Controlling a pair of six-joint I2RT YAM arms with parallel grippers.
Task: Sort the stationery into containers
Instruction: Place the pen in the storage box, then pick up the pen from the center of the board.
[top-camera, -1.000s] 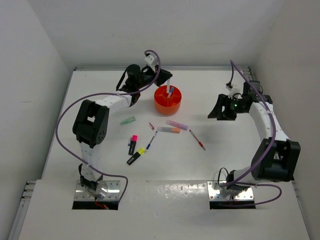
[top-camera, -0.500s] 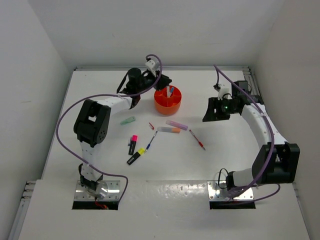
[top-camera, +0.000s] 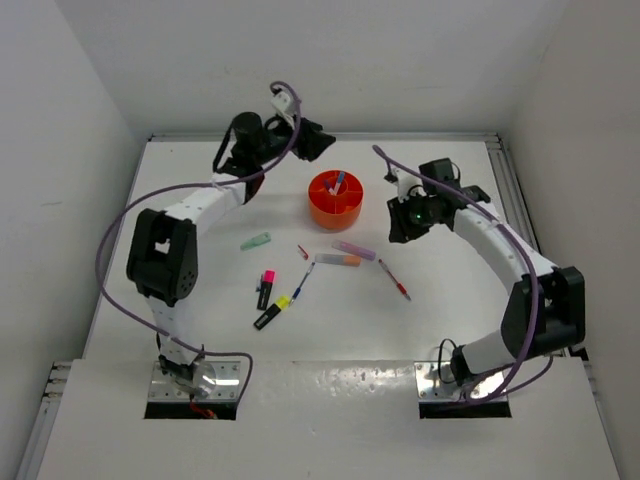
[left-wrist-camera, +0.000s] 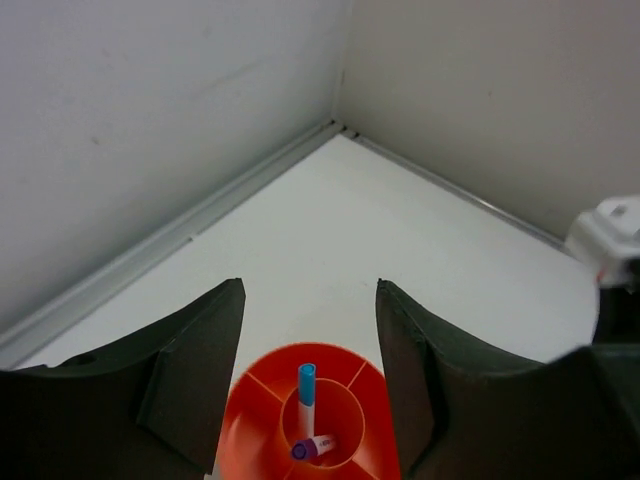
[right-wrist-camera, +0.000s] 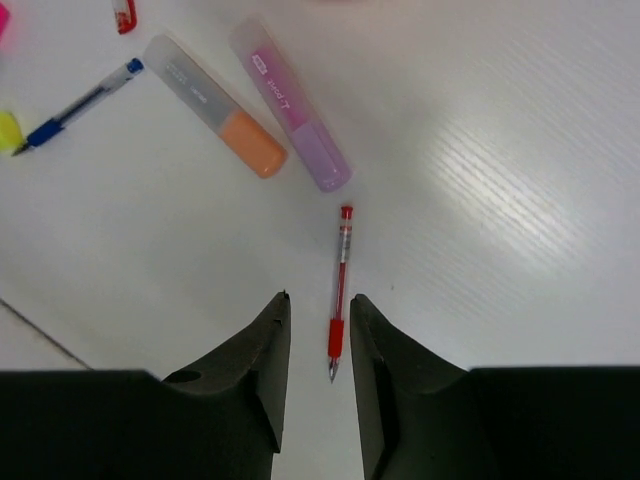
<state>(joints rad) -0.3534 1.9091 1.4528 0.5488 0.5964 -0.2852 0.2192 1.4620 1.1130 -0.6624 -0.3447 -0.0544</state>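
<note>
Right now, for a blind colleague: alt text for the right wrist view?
The right tool, narrowly open, is poised over a red pen on the white table; a lilac marker, an orange marker and a blue pen lie beyond.

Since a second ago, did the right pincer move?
Yes. In the top view the right pincer has swung left, closer to the orange tub, which stayed put. It now hangs near the red pen.

left hand (left-wrist-camera: 310, 292): fingers wide apart, empty | right hand (right-wrist-camera: 318, 300): fingers narrowly apart, apparently empty, pointing down
</note>
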